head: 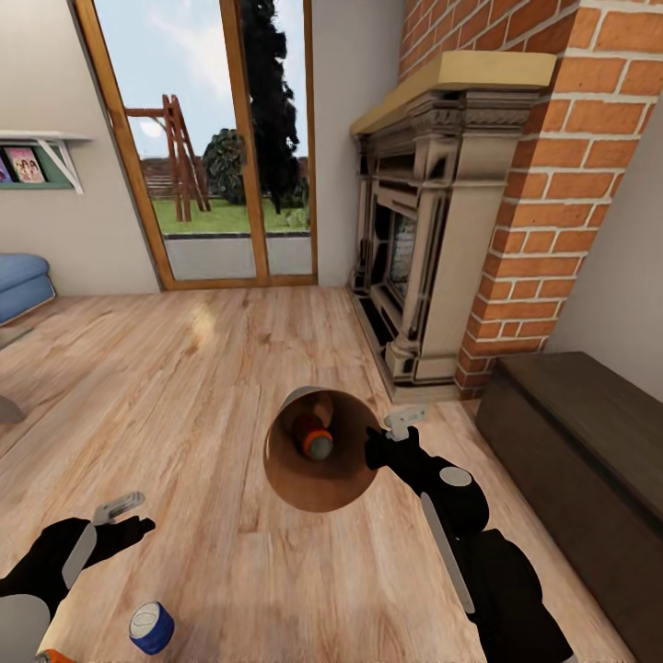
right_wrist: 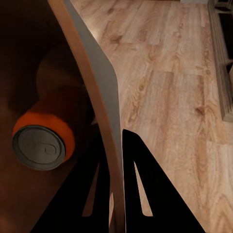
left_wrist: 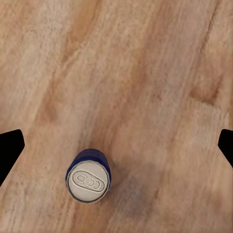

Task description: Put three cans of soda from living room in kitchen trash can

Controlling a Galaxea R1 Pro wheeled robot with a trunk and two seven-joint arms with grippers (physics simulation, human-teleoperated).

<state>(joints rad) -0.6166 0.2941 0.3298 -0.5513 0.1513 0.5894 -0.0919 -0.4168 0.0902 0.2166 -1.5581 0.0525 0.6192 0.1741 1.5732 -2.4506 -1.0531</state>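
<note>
With my right gripper [head: 398, 433] jaws clenched on the bin [head: 276, 460] rim and my left [head: 124, 516] released above a floor can [head: 152, 628], I risk tipping out the can [head: 313, 440] inside.

Orange can of soda [head: 53, 657] chopped off by bottom edge, near left; blue sofa [head: 20, 284] cut off far left.
</note>
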